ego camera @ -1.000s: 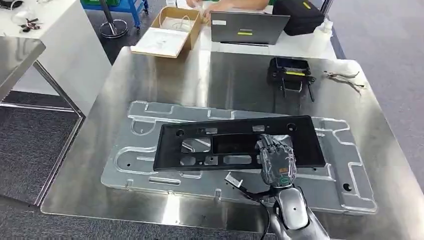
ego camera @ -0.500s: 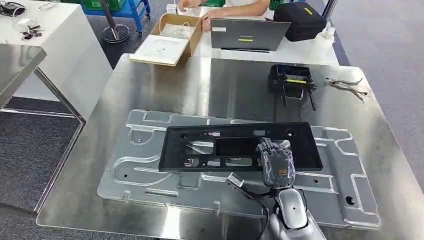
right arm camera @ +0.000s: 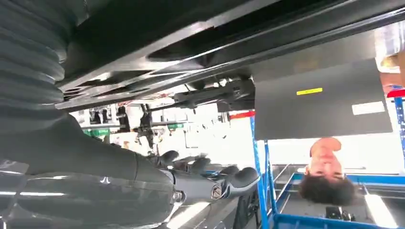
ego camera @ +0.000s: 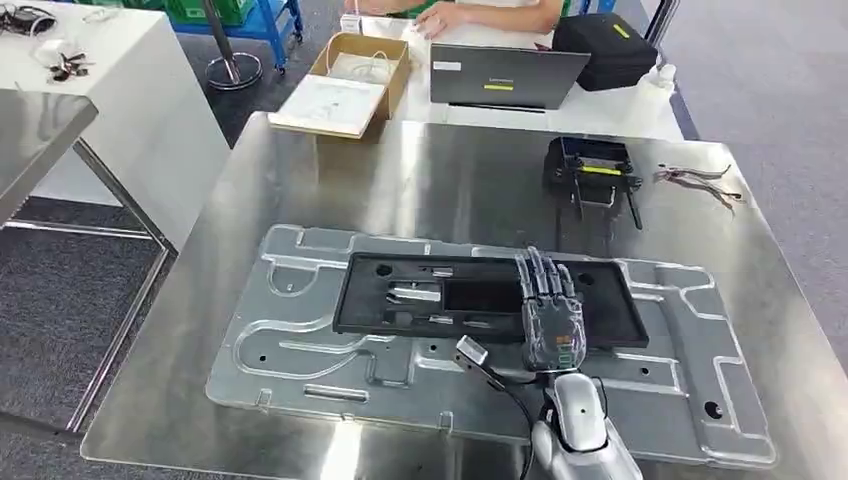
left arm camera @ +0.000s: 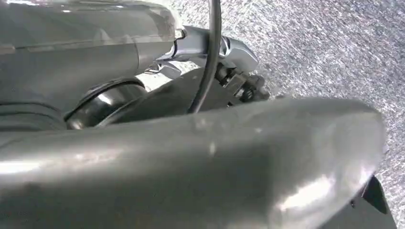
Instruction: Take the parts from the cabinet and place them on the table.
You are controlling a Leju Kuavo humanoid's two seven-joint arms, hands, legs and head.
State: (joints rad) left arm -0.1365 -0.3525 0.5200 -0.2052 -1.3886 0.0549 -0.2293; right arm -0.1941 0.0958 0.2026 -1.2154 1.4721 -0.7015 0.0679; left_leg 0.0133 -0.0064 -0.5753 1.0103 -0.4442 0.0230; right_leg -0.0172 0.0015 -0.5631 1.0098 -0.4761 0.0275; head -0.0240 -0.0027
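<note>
A black plastic frame part (ego camera: 610,310) with several cut-outs lies flat on a large silver stamped metal plate (ego camera: 300,340) on the steel table (ego camera: 400,170). My right hand (ego camera: 550,310) is over the part's near right side, with its fingers stretched out and apart, gripping nothing. In the right wrist view the black part (right arm camera: 191,43) runs past the hand, and the fingers (right arm camera: 215,183) stand away from it with a gap between. In the left wrist view my left hand's grey cover (left arm camera: 71,47) shows blurred, and some of its fingers show past it.
A black device with a yellow stripe (ego camera: 590,165) and loose cables (ego camera: 700,178) lie at the table's far right. Beyond are a laptop (ego camera: 505,77), a cardboard box (ego camera: 350,75), a black bag (ego camera: 605,35) and a person's arms (ego camera: 470,12). A white table (ego camera: 120,90) stands left.
My right hand's fingers were curled on the black part's near edge; now they are straight and off it. The part has settled flat on the plate. The camera has shifted slightly.
</note>
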